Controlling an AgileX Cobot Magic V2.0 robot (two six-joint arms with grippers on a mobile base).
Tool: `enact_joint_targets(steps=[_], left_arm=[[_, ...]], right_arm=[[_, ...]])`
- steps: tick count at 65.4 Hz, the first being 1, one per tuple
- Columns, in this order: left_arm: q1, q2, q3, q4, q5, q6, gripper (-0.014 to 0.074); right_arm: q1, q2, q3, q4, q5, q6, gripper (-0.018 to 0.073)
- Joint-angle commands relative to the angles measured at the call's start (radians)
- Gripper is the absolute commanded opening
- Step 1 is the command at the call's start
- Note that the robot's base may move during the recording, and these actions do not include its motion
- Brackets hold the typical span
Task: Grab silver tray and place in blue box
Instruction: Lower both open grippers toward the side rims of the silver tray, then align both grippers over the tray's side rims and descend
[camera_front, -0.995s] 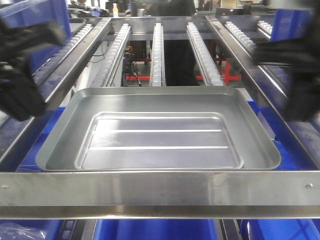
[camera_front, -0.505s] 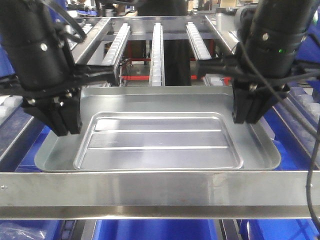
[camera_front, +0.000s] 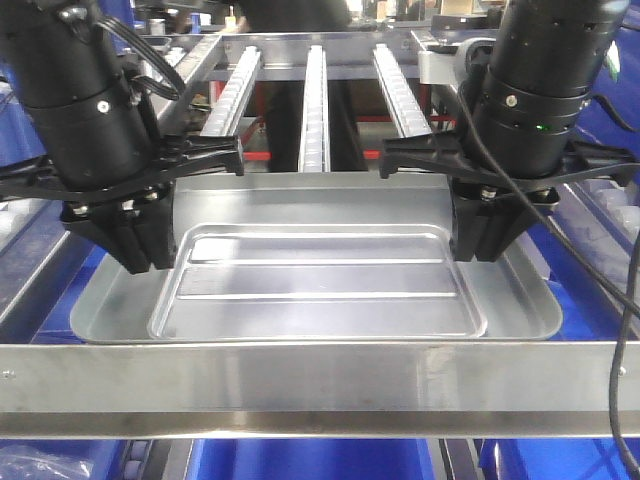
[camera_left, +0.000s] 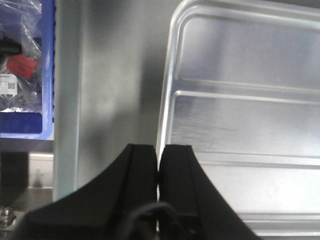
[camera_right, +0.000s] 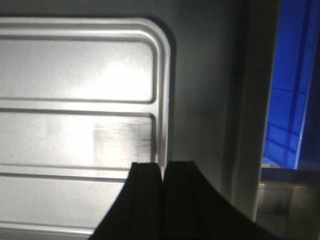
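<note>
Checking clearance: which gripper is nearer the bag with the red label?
Left. The left gripper is over the tray's side nearest the bag; the right gripper is over the opposite side.

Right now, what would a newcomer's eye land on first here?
The silver tray fills the middle of the front view, lying on a steel roller rack. Two bulky black arms stand over it, with the left gripper at the tray's left side and the right gripper at its right. In the wrist views both show their jaws pressed together.
</note>
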Motion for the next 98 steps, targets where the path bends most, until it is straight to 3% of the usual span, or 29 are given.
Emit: enact_joint_targets(steps=[1,15,62,67,72,77,98], left_arm=[[-0.008,-0.038,-0.033,0.007,-0.036,-0.011,-0.0006],[-0.008,-0.038,-0.033,0.007,-0.036,-0.011,-0.0006],[-0.01,-0.038,-0.037,0.046,-0.034,0.0,-0.0001],[-0.01,-0.038,-0.037,0.041,-0.036,0.0,0.0067],[-0.01,-0.038,-0.037,0.041,-0.054,0.0,0.025],[-0.01,-0.038,-0.037,0.041,-0.047,-0.012,0.0366],[-0.012,0.017,-0.04,0.043,-0.048,-0.022,0.0307]], right_arm=[[0.002,-0.04,-0.031,-0.005,-0.036,-0.013,0.0103],[0.002,-0.037,-0.031,-0.005,-0.025,-0.013,0.0382],[0.002,-0.037,-0.031,-0.005,-0.003,-0.013,0.0356],[0.002,-0.037,-0.031,-0.005,-0.002,-0.013,0.0356],[0.002,-0.037,-0.031,-0.005,-0.002,-0.013,0.0356],[0.002,-0.037,-0.031,-0.005,-0.002,-0.013,0.0356],[0.002,0.002,-0.031,-0.004,-0.025,-0.013,0.0356]])
